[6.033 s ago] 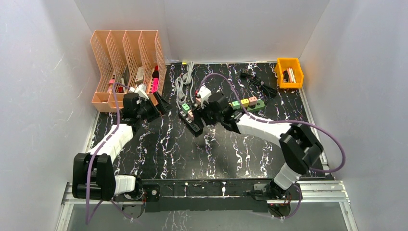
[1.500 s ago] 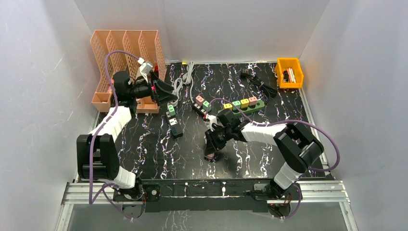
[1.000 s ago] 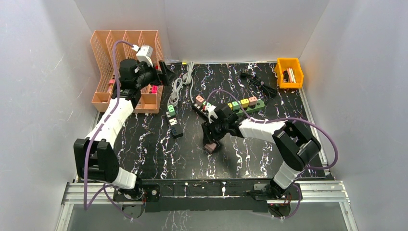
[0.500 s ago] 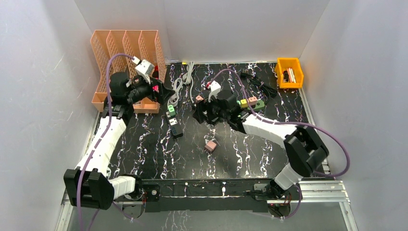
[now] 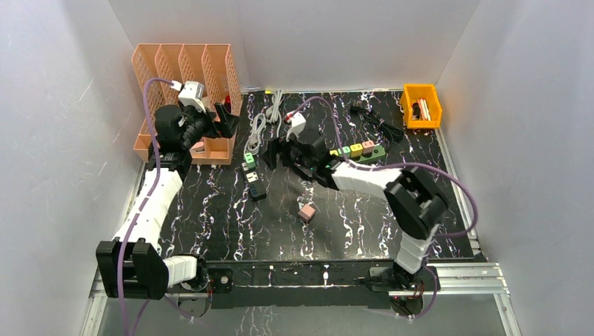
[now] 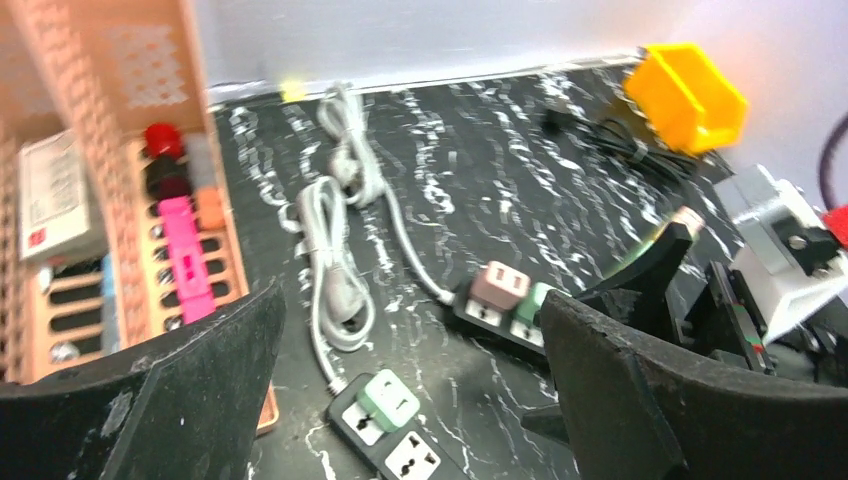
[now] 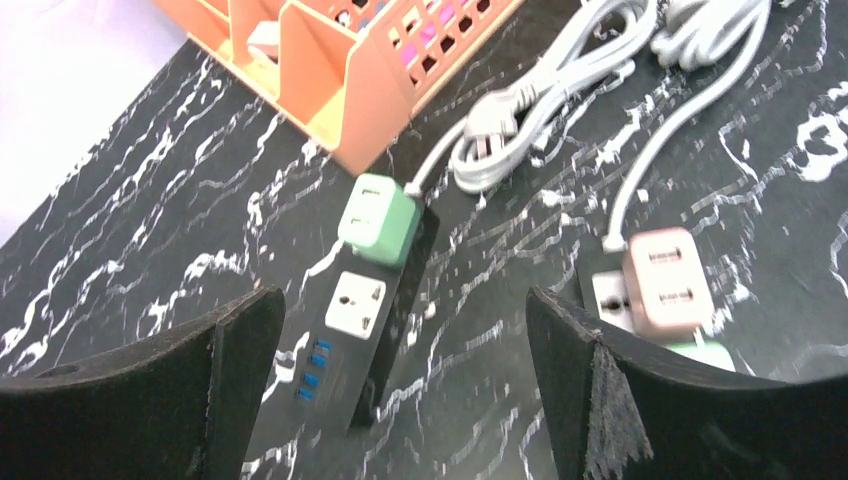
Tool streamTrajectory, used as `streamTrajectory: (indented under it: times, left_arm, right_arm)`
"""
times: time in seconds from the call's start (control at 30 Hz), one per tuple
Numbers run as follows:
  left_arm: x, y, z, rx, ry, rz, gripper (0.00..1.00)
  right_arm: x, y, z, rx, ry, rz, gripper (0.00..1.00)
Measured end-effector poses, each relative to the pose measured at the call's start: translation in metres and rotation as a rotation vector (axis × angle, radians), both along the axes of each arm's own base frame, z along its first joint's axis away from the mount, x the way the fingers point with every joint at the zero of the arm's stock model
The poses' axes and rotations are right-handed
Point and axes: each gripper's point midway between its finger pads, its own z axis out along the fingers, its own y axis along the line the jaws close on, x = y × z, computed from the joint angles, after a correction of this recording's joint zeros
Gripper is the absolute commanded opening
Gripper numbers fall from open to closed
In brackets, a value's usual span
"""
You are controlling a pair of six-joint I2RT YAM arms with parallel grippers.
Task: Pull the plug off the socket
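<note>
A short black power strip (image 5: pixel 253 183) lies left of centre with a green plug (image 5: pixel 249 161) in its far socket. It also shows in the left wrist view (image 6: pixel 420 462) with the green plug (image 6: pixel 388 400), and in the right wrist view (image 7: pixel 350 335) with the green plug (image 7: pixel 375 220). A loose pink plug (image 5: pixel 306 212) lies on the table at front centre. My right gripper (image 5: pixel 273 152) (image 7: pixel 405 300) is open and empty, just right of the short strip. My left gripper (image 5: pixel 228 119) (image 6: pixel 410 300) is open and empty, raised beside the orange organizer.
A long power strip (image 5: pixel 377 151) holds several coloured plugs, its pink end plug (image 6: pixel 500 287) (image 7: pixel 668 285) near my right gripper. White cables (image 5: pixel 270 115) coil at the back. An orange file organizer (image 5: pixel 182 70) stands back left, a yellow bin (image 5: pixel 421 106) back right. A black cable (image 5: pixel 375 119) lies near it.
My right gripper has let go of the pink plug at front centre and moved back and left to the short strip. My left gripper has risen beside the organizer.
</note>
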Motion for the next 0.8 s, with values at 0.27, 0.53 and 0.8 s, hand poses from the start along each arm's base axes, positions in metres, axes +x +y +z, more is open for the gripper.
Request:
streamTrajectory:
  times: [0.27,0.53,0.8]
  left_arm:
    - [0.017,0.045,-0.035,-0.019,0.083,0.304,0.98]
    - [0.025,0.069,-0.041,-0.093,0.125,0.49,0.98]
    - [0.014,0.069,-0.089,-0.22,0.289,0.576,0.98]
  right_arm:
    - [0.026,0.055,-0.019,-0.031,0.015,0.041,0.92]
    - [0.006,0.099,-0.037,-0.166,-0.029,0.101,0.86]
    - [0.0,0.096,-0.08,-0.314,-0.005,0.087,0.76]
